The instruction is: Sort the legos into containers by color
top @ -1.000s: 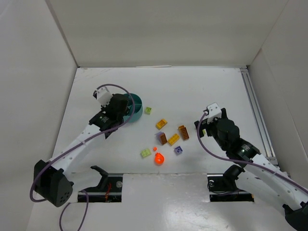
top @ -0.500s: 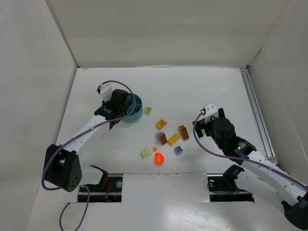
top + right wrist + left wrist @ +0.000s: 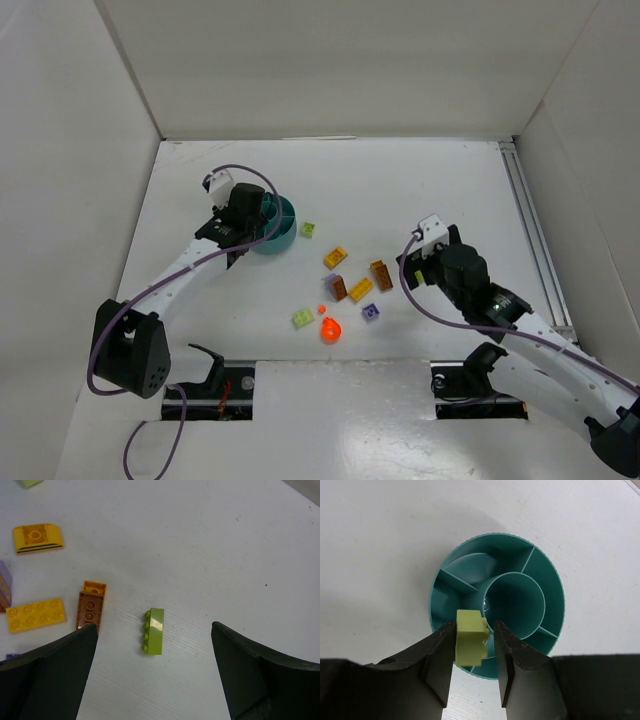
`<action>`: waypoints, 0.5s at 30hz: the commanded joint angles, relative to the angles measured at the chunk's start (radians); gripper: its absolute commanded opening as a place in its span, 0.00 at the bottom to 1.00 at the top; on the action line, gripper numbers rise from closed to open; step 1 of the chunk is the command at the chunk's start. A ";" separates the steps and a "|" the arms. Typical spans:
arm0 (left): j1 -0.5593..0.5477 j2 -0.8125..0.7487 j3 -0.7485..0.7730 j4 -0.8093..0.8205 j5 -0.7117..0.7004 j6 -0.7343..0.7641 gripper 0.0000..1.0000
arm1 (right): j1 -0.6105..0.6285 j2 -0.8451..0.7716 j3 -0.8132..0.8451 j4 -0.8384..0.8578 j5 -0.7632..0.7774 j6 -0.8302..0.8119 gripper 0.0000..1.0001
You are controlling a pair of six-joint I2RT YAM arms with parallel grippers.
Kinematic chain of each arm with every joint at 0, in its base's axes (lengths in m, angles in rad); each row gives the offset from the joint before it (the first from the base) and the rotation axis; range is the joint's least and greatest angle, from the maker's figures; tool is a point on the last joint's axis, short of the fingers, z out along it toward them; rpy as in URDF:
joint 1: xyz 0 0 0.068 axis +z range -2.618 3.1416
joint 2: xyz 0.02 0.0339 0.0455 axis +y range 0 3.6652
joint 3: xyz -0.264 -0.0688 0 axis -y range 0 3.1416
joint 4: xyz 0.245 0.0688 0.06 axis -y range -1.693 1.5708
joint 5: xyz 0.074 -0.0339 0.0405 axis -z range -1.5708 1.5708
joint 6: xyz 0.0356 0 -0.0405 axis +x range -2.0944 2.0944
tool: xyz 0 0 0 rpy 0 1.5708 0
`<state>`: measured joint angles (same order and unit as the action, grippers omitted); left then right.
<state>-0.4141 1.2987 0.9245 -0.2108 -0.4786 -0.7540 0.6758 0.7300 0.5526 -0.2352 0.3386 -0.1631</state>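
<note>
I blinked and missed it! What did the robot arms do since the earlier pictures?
The left end effector moved farther out over the teal dish, a lime brick between its fingers; whether it's still gripped is unclear. The right end effector, open, crept a little toward the loose bricks. The dish and loose bricks stayed put.

Teal dish (image 3: 547, 587), pale lime brick (image 3: 470, 642), brown brick (image 3: 89, 611) and orange-yellow plate (image 3: 36, 614) contrast with the white table (image 3: 395, 530).
</note>
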 commanded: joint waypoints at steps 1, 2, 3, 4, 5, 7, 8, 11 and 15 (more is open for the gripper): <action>0.006 -0.022 -0.021 0.028 0.012 0.007 0.34 | 0.007 0.003 0.038 0.051 -0.067 -0.018 1.00; 0.006 -0.032 -0.035 0.042 0.012 0.007 0.35 | 0.007 0.003 0.038 0.051 -0.078 -0.029 1.00; 0.006 -0.032 -0.035 0.051 0.023 0.007 0.38 | 0.007 0.003 0.038 0.051 -0.087 -0.029 1.00; 0.006 -0.032 -0.044 0.051 0.023 0.007 0.38 | 0.007 0.003 0.038 0.060 -0.099 -0.029 1.00; 0.006 -0.041 -0.044 0.051 0.023 0.007 0.38 | 0.016 0.003 0.038 0.060 -0.108 -0.038 1.00; 0.015 -0.041 -0.044 0.060 0.023 0.007 0.41 | 0.016 0.003 0.038 0.069 -0.140 -0.047 1.00; 0.015 -0.041 -0.044 0.045 0.023 0.007 0.42 | 0.039 0.012 0.038 0.079 -0.157 -0.062 1.00; 0.015 -0.067 -0.033 0.010 0.032 -0.002 0.60 | 0.094 0.040 0.049 0.099 -0.188 -0.110 0.98; 0.015 -0.185 -0.047 -0.035 0.077 -0.002 1.00 | 0.244 0.150 0.113 0.099 -0.275 -0.193 0.96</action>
<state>-0.4038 1.2297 0.8860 -0.2222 -0.4248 -0.7597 0.8455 0.8310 0.5941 -0.2050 0.1596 -0.2817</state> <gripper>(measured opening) 0.990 0.967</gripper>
